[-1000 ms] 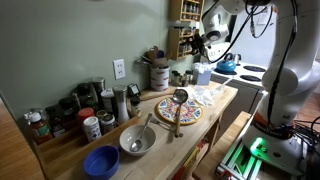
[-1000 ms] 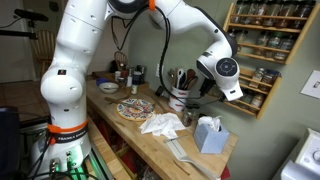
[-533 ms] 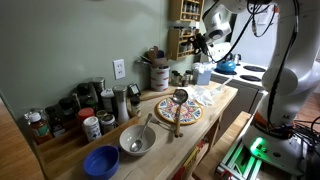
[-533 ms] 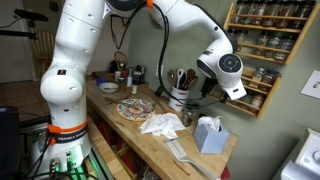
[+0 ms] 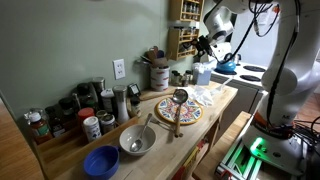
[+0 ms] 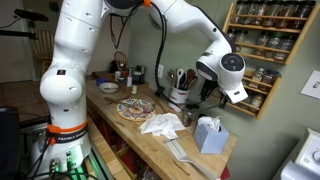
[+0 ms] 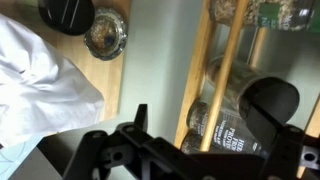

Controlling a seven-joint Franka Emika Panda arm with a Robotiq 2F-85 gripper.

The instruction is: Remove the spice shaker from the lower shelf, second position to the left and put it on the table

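Note:
The brown wooden spice rack hangs on the wall above the far end of the table [image 5: 165, 140]; its lower shelf [image 6: 256, 103] holds small jars. My gripper [image 5: 205, 45] hovers right in front of that rack, above the counter [image 6: 150, 140]. In the wrist view the gripper [image 7: 205, 125] is open, its black fingers spread either side of dark-filled spice jars [image 7: 215, 128] lying behind the shelf's wooden rail [image 7: 200, 80]. One jar has a printed label. I cannot tell whether the fingers touch a jar.
A white cloth [image 6: 160, 123], a tissue box [image 6: 208, 133], a patterned plate [image 6: 135, 108] and a utensil crock [image 6: 180, 97] sit under the arm. Further along are a white bowl [image 5: 137, 140], a blue bowl [image 5: 100, 160] and several jars [image 5: 75, 110]. A blue kettle [image 5: 227, 66] stands on the stove.
The gripper has edged slightly closer to the rack; nothing else has moved.

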